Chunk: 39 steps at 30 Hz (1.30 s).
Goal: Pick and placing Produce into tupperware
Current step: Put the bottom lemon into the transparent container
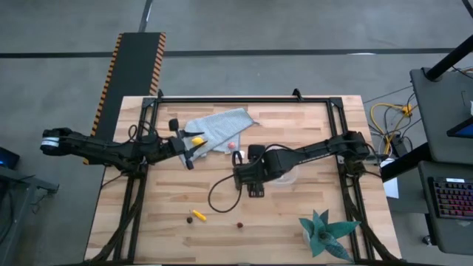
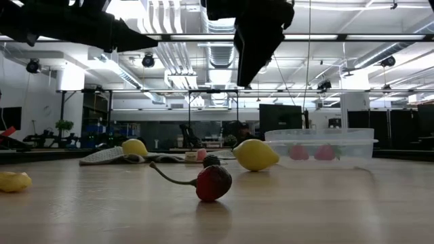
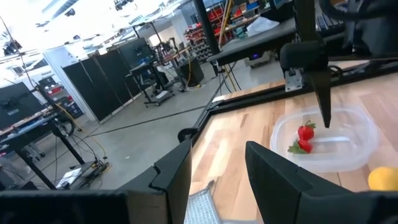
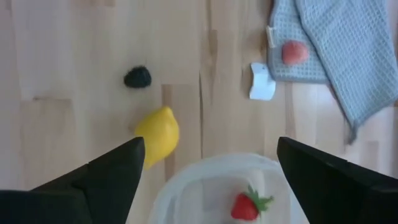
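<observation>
The clear tupperware (image 4: 217,186) stands on the table with two red strawberries (image 3: 303,138) lying in it. My right gripper (image 4: 210,146) hangs open just above it, pointing steeply down, with nothing between its fingers. A yellow lemon (image 4: 157,135) and a dark round bit (image 4: 137,77) lie on the wood beside the tupperware. Another strawberry (image 4: 293,52) lies on the grey-blue cloth (image 4: 348,56). A second lemon (image 1: 197,140) rests on that cloth, next to my left gripper (image 3: 216,149), which stays level above the table, open and empty.
A small white block (image 4: 261,82) lies by the cloth's edge. Near the front edge lie a dark red piece with a stem (image 2: 213,183), a yellow stick (image 1: 198,216) and a brown bit (image 1: 239,224). A teal spiky plant (image 1: 325,233) stands front right.
</observation>
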Each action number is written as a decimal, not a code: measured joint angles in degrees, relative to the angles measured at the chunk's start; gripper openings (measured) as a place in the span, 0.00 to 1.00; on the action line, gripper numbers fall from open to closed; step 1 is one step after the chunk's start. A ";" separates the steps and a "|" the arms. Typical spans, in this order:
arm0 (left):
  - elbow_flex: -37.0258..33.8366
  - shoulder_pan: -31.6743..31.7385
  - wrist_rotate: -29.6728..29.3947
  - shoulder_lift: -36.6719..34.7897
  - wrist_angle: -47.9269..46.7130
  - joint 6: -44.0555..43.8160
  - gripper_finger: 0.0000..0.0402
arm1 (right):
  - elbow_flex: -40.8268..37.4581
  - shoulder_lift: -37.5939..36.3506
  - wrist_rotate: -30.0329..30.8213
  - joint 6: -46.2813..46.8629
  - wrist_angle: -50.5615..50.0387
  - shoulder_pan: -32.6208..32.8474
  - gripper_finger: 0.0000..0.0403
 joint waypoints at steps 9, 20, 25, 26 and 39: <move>0.00 0.02 -0.01 0.00 -0.32 -0.01 0.34 | -4.73 0.00 -4.70 -0.02 6.18 -1.07 0.89; 0.00 0.01 -0.01 0.00 -0.31 0.01 0.34 | -10.99 0.00 -7.43 0.66 12.74 -1.42 0.89; 0.00 0.02 -0.01 0.00 -0.30 0.01 0.34 | -13.48 -0.02 -10.07 0.59 17.11 -1.42 0.89; 0.00 0.02 -0.01 0.00 -0.30 -0.01 0.34 | -14.17 -0.02 -10.10 0.59 17.96 -1.41 0.89; 0.00 0.00 -0.01 0.00 -0.30 0.02 0.34 | -21.03 -0.02 -10.39 1.66 25.53 -1.40 0.89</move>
